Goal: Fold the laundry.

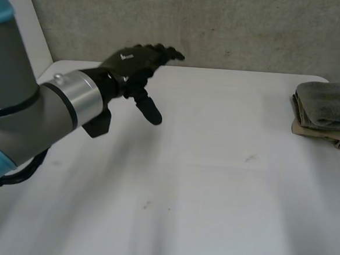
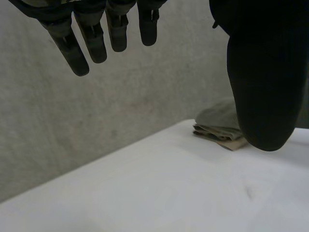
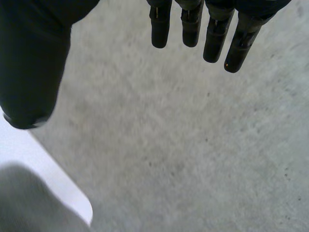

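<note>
A folded stack of laundry (image 1: 326,112), a grey towel on top of a beige one, lies at the table's far right edge. My left hand (image 1: 136,64) hovers above the far left part of the white table (image 1: 213,177), fingers straight and thumb apart, holding nothing. Beyond that hand's thumb (image 2: 260,72) the stack (image 2: 219,123) rests near the table's corner. My right hand (image 3: 212,34) is open with straight fingers in front of the grey wall (image 3: 193,145), past the table corner (image 3: 58,179). A grey cloth (image 3: 34,203) lies under its thumb side, untouched.
A rough concrete wall (image 1: 224,26) stands right behind the table's far edge. A white panel (image 1: 31,24) leans at the back left.
</note>
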{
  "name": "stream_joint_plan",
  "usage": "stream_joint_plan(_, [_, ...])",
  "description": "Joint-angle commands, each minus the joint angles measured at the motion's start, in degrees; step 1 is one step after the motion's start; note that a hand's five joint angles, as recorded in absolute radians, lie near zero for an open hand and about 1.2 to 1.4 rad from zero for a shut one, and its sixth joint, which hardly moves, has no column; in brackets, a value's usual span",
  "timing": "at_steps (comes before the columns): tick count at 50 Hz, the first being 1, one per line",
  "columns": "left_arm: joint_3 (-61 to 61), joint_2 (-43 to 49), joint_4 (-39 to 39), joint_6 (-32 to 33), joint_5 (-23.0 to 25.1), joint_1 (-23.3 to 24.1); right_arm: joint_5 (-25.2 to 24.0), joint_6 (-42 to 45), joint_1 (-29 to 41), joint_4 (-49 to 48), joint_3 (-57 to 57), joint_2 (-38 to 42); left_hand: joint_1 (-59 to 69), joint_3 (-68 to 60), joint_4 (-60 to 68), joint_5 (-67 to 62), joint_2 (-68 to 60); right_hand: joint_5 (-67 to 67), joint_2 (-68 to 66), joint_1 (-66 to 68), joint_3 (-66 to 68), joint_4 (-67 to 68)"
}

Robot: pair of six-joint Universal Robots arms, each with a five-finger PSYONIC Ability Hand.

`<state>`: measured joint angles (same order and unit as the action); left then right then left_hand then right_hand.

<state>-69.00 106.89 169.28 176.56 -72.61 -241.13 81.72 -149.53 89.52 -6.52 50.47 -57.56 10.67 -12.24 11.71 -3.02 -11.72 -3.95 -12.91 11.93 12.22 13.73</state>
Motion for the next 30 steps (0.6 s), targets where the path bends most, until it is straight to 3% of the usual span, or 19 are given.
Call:
stream_joint_plan(1, [-0.2, -5.3, 0.0, 0.3, -6.8, -1.6, 9.6, -8.9, 11.8, 0.9, 7.9, -7.4, 0.1, 1.5, -1.0, 2.3, 1.0, 3.9, 2.9, -1.9, -2.2, -3.7])
stream_joint_plan(6, [-2.1, -7.4, 0.0, 0.7, -12.0, -4.3, 11.4, -14.9, 19.8, 2.0, 16.2, -12.4, -0.3, 1.9, -1.3, 2.6, 1.3, 3.9, 2.9, -1.9, -2.2, -3.7])
stream_joint_plan(11, [-4.7, -8.4, 0.0, 0.7, -13.1, -7.6, 12.3, -16.1, 24.3, 2.0, 21.4, -13.4, -0.3, 1.9, -1.3, 2.6, 1.3, 3.9, 2.9, -1.9, -2.2, -3.7])
stream_joint_plan(22, [-7.8, -7.8, 3.0, 0.5, -13.3, -9.5, 17.2, -16.4, 25.0, -0.2, 26.3, -15.8, -0.7, 2.2, -1.7, 3.0, 1.7, 3.9, 2.9, -1.9, -2.2, -3.7])
stream_joint_plan(30, [-15.1, -7.6, 14.1, 0.2, -13.4, -9.5, 14.7, -16.3, 25.6, -10.5, 34.7, -15.8, -0.7, 2.2, -1.7, 3.0, 1.7, 3.9, 2.9, -1.9, -2.2, -3.7])
